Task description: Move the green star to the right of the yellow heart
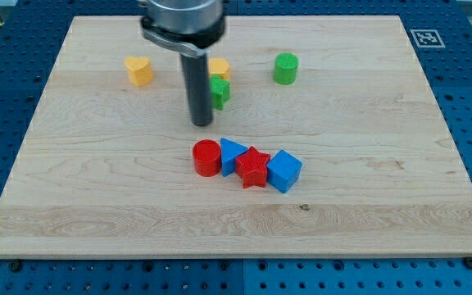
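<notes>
Near green star (220, 91) — my tip (201, 124), left

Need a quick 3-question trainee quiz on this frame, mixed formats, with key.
1. True or false: my tip touches the red cylinder.
2. Which block stands farthest to the view's right along the board's upper part? A) yellow heart B) green cylinder C) green star
3. Fill in: the red star sits between the blue cube and the blue ____.

Key: 1 false, the tip is above it in the view, apart; 2 B; 3 triangular block.
</notes>
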Motion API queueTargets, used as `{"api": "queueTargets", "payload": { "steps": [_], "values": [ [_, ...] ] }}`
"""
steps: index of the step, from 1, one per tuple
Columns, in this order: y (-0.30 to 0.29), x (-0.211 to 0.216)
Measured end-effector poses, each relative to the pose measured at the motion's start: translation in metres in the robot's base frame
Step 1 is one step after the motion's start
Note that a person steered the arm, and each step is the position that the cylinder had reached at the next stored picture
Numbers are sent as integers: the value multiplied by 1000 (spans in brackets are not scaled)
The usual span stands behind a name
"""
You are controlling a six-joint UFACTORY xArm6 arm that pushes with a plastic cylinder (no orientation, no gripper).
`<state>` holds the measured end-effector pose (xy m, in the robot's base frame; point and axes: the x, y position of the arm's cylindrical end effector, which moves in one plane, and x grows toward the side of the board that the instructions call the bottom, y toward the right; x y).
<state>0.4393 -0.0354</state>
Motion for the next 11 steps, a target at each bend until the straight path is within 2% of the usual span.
{"api": "queueTargets", "payload": {
  "steps": [1,2,4,6,11],
  "values": [
    [55,-5],
    [82,-21],
    [15,-30],
    [-23,-59],
    [-49,-64]
  ]
}}
